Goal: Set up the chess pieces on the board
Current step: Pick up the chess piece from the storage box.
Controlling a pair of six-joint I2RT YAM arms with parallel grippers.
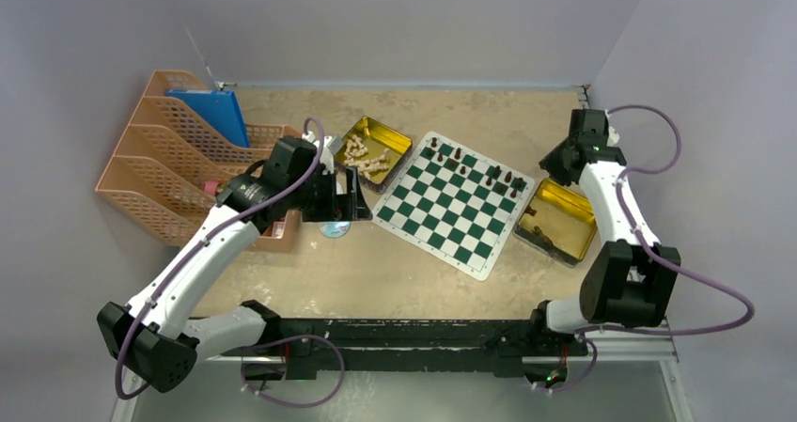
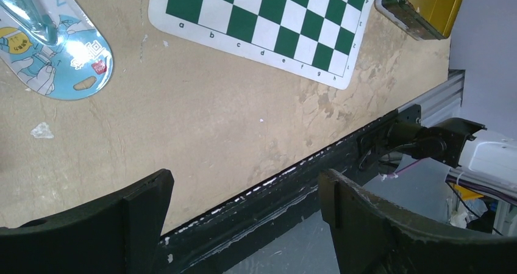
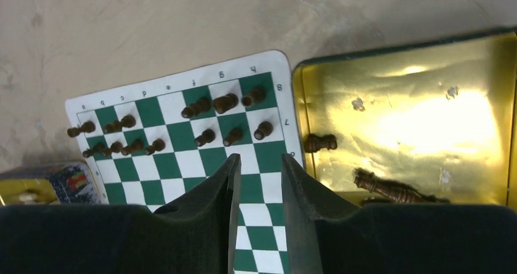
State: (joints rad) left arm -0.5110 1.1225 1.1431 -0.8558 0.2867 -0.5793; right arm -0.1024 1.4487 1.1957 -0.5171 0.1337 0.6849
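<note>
**Dark pieces fill two rows of the board; both grippers are empty**

The board (image 3: pixel 183 164), a green and white checked mat with a white border, lies flat in the middle of the surface (image 2: pixel 201 121), turned at an angle to its edges. The dark chess pieces (image 3: pixel 225 103) stand upright in two rows along the board's far side, with some squares in those rows still bare.

Just beside the board's right edge sits an open gold tin (image 3: pixel 427 91). More dark pieces are inside it, among them one near the wall next to the board (image 3: pixel 320 143), and a longer one lying on its side (image 3: pixel 387 188).

The right gripper (image 3: pixel 260 161) hangs above the board's edge near this tin. Its fingers stand a narrow gap apart with nothing between them.

A second gold tin (image 1: pixel 399 140) lies at the board's far left corner and holds a heap of pale chess pieces (image 1: pixel 362 154).

The left gripper (image 2: pixel 244 188) is off the board's left side, jaws spread wide and holding nothing. A round, blue-printed packet (image 2: pixel 55 60) lies on the surface near it.

Further left are an orange file rack (image 1: pixel 150 178) and a blue folder (image 1: pixel 211 112) standing in its rear slot.
</note>
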